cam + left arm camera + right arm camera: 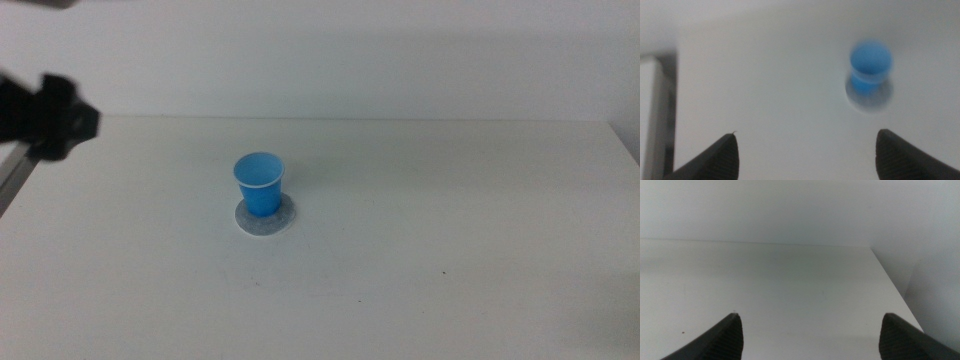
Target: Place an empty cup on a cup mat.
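Observation:
The bright blue cup (260, 184) stands upright on the round speckled grey cup mat (266, 217) near the middle of the table. The left wrist view shows both, blurred: the cup (870, 67) on the mat (870, 97). My left gripper (805, 150) is open and empty, held well back from the cup; part of the left arm (45, 115) shows at the left edge of the middle view. My right gripper (810, 330) is open and empty over bare table, out of the middle view.
The white table (450, 260) ends at a far edge against a pale wall. Its right edge (895, 290) shows in the right wrist view. A dark-edged strip (660, 110) runs along the table's left side.

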Controlling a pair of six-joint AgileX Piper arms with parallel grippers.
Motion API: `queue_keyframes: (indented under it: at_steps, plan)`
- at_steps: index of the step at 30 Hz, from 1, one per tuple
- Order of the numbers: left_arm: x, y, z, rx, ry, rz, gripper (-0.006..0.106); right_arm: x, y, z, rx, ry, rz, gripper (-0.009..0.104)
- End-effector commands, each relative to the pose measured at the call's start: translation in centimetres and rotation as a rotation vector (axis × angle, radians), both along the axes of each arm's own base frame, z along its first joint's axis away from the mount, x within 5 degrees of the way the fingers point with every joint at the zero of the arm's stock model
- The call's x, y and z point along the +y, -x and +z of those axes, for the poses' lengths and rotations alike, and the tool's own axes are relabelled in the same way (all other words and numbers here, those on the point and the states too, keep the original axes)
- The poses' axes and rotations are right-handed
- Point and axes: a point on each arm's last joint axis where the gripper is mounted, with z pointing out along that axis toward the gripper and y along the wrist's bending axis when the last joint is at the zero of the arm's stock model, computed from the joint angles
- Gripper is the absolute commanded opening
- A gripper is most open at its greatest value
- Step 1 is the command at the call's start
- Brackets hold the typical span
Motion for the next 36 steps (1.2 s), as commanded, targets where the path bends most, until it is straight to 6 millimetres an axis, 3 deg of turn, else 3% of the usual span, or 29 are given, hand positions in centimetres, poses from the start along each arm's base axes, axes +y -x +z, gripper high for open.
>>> queue_keyframes:
  at_steps: [1, 6, 10, 15, 18, 22, 30, 36]
  plan:
    - [1.0, 2.4, -0.8, -0.214, 0.054, 0.024, 0.094, 0.0, 0.0, 0.0, -0.008, 0.011, 0.002, 0.093]
    - [2.5, 6.9, -7.1, -0.527, 0.175, 0.122, 0.094, 0.0, 0.0, 0.0, -0.008, 0.011, 0.002, 0.093]
    - [3.2, 10.1, -13.2, -0.585, 0.248, 0.201, 0.094, 0.0, 0.0, 0.0, -0.008, 0.011, 0.002, 0.093]
    - [3.5, 12.5, -17.4, -0.607, 0.249, 0.224, 0.094, 0.0, 0.0, 0.0, -0.008, 0.011, 0.002, 0.093]
    - [3.4, 13.4, -18.8, -0.624, 0.253, 0.217, 0.094, 0.0, 0.0, 0.0, -0.008, 0.011, 0.002, 0.093]
    - [3.2, 13.9, -19.2, -0.598, 0.276, 0.209, 0.094, 0.0, 0.0, 0.0, -0.008, 0.011, 0.002, 0.093]
    - [3.2, 13.9, -19.2, -0.599, 0.27, 0.206, 0.094, 0.0, 0.0, 0.0, -0.008, 0.011, 0.002, 0.093]
    - [3.4, 13.9, -19.2, -0.613, 0.17, 0.184, 0.094, 0.0, 0.0, 0.0, -0.008, 0.011, 0.002, 0.093]
